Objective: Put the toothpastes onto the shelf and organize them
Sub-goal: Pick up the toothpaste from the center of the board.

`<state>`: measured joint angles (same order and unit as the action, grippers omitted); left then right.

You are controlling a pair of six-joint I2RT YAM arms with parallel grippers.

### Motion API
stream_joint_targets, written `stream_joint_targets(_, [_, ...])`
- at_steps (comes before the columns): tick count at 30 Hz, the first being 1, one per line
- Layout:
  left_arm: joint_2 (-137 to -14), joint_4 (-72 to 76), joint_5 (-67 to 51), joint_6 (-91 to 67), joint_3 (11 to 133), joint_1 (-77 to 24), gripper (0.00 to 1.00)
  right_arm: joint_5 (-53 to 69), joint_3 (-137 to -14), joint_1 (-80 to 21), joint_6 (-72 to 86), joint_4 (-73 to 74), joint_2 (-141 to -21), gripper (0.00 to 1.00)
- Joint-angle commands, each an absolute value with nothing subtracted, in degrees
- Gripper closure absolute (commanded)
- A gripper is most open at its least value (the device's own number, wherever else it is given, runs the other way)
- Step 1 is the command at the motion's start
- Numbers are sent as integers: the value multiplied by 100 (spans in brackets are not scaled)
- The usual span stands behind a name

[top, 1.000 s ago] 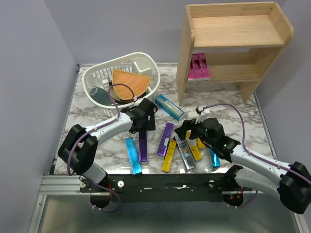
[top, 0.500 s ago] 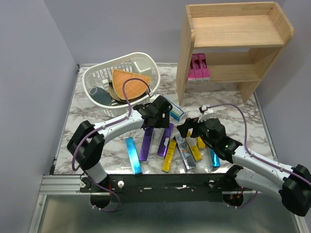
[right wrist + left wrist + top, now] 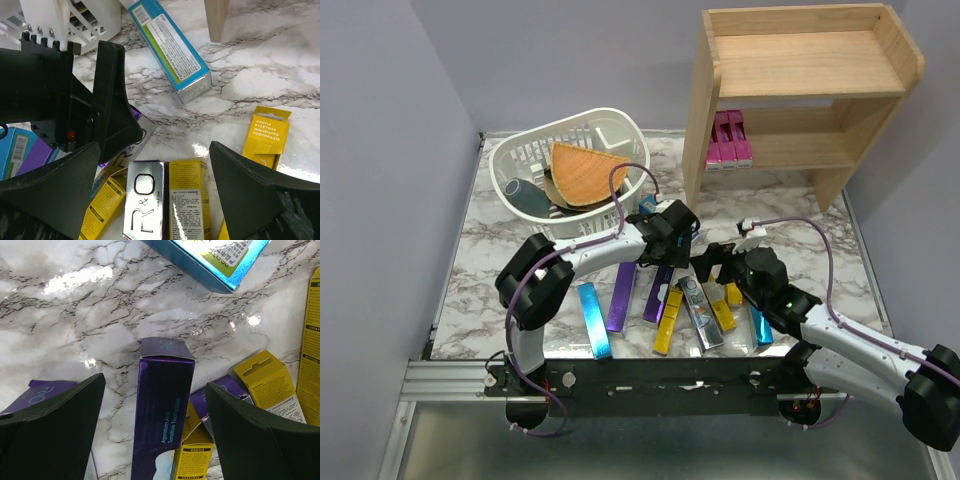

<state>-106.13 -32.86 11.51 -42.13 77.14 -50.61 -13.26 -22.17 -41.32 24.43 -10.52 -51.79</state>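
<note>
Several toothpastes lie loose at the table's front: a blue carton (image 3: 592,320), two purple cartons (image 3: 622,295) (image 3: 660,287), a yellow one (image 3: 668,322), a silver one (image 3: 700,312). Pink cartons (image 3: 730,140) stand on the lower tier of the wooden shelf (image 3: 800,90). My left gripper (image 3: 672,235) is open; in its wrist view it (image 3: 155,382) straddles a purple carton (image 3: 162,415) without touching it. My right gripper (image 3: 713,263) is open just right of the left one, and it (image 3: 155,147) hovers over a silver carton (image 3: 145,205) and a yellow carton (image 3: 187,200).
A white basket (image 3: 520,150) with an orange wedge stands at the back left. A blue carton (image 3: 170,47) lies by the shelf leg (image 3: 217,17). The left gripper's black body (image 3: 75,95) sits close to my right gripper's left finger. Another yellow carton (image 3: 265,135) lies to the right.
My left gripper has swung right, from over the left purple carton to the middle of the pile, close to the right gripper. The right gripper has shifted slightly. No carton has been picked up.
</note>
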Motion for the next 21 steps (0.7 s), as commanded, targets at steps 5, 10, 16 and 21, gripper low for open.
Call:
stream_joint_targets(5, [-11074,-3217,879,-4157,7928,-5115,23,-1547,-2153,-4175,2522,-1046,-5159,1])
stream_joint_targets(10, [-11118,-3191,844,-4236,7735,-5115,39,-1512,-2145,-4184,2531,-1072,-5159,1])
stream_joint_targets(16, [-10601,-3164,1168,-4262,7462,-5054,57,-1363,-2083,-4184,2496,-1203,-5080,1])
stream_joint_targets(21, [-9566,-2954,1449,-4412,7033,-4843,60,-942,-1943,-4184,2435,-1485,-4940,1])
